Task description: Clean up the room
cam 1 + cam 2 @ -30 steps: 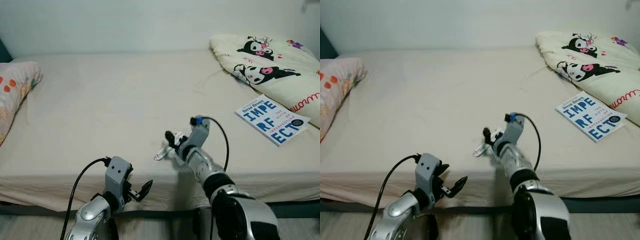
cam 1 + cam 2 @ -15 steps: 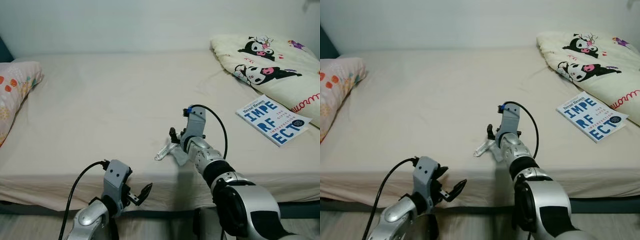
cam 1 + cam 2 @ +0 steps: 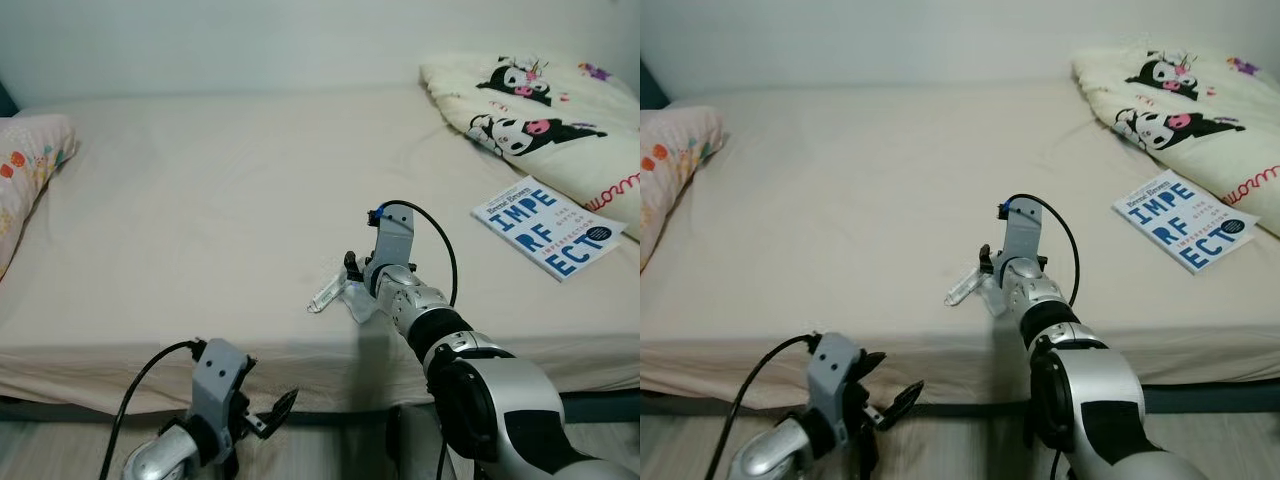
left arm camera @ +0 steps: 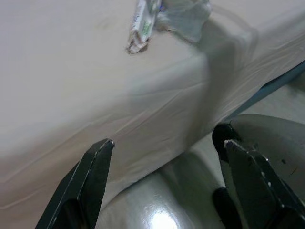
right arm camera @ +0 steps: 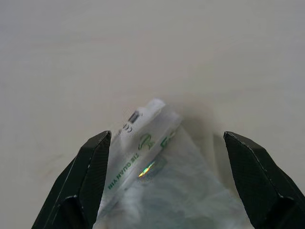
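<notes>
wrapper (image 3: pixel 328 294) on bed (image 3: pixel 200 220) near front edge, book (image 3: pixel 547 231) to its right, blanket (image 3: pixel 540 130) behind book, pillow (image 3: pixel 25 175) far left

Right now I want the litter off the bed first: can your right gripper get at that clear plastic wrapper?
Probably yes. The right gripper is open at the plastic wrapper near the bed edge; the wrapper lies between its fingers with nothing blocking.
</notes>
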### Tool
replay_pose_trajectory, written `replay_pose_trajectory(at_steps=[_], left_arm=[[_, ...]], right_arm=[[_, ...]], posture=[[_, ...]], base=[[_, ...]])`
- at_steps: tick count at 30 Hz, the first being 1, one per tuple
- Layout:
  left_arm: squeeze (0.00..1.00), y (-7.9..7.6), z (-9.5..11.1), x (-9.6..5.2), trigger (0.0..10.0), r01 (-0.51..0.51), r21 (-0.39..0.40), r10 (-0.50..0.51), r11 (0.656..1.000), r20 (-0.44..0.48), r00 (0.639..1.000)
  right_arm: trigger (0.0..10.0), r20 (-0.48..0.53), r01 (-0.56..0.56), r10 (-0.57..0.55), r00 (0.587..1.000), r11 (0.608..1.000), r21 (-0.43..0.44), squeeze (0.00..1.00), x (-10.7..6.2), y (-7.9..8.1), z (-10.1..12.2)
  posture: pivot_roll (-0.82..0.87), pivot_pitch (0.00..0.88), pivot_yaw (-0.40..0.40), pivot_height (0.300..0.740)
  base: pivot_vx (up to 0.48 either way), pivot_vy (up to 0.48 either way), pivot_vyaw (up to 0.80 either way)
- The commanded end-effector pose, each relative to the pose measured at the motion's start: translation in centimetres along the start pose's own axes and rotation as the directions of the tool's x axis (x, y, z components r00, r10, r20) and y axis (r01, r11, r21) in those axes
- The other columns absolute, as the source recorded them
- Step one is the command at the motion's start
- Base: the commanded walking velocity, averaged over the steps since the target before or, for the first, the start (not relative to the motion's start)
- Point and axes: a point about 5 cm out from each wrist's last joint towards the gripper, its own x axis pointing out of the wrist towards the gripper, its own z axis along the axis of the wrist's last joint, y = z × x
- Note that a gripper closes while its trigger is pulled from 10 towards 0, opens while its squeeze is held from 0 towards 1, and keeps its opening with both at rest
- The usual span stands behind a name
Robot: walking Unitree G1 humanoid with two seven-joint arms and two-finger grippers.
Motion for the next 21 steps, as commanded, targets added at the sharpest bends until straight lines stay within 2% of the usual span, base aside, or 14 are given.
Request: replay_pose_trajectory(at_steps=[1,3,7,15,16,21], left_arm=[[0.0,0.2,-0.2,-0.5,10.0,0.0,0.002,0.0,1.0,-0.025,1.0],[0.0,0.2,0.4,-1.2,10.0,-0.012,0.01,0.012,1.0,-0.019,1.0],[0.0,0.0,1.2,-2.2,10.0,-0.026,0.015,0.026,1.0,-0.014,1.0],[0.0,-0.3,2.0,-2.6,10.0,-0.03,0.012,0.03,0.999,-0.012,0.999],[0.0,-0.4,2.1,-2.6,10.0,-0.03,0.011,0.031,0.999,-0.009,0.999],[0.0,-0.4,2.5,-2.6,10.0,-0.04,0.005,0.04,0.999,-0.011,0.999]], right_arm=[[10.0,-0.016,-0.016,0.016,1.0,1.0,-0.012,0.0,0.0,0.7,-0.1],[10.0,-0.019,-0.032,0.032,0.999,0.999,-0.019,0.0,-0.1,0.8,-0.1],[10.0,-0.019,-0.058,0.057,0.998,0.996,-0.068,0.0,-0.1,0.9,-0.2],[10.0,-0.043,-0.058,0.054,0.998,0.993,-0.098,0.0,0.0,0.6,-0.6],[0.0,-0.045,-0.068,0.063,0.997,0.992,-0.104,0.0,0.0,0.7,-0.6],[0.0,-0.049,-0.091,0.086,0.995,0.989,-0.116,0.0,-0.1,1.0,-0.7]], posture=[[0.12,0.238,0.043,0.484],[0.14,0.286,0.049,0.484],[0.15,0.314,0.049,0.484],[0.14,0.338,0.043,0.484],[0.14,0.344,0.037,0.484],[0.13,0.337,0.027,0.484]], base=[[0.0,0.0,0.0],[0.0,0.0,0.0],[0.0,0.0,0.0],[0.0,0.0,0.0],[0.0,0.0,0.0],[0.0,0.0,0.0]])
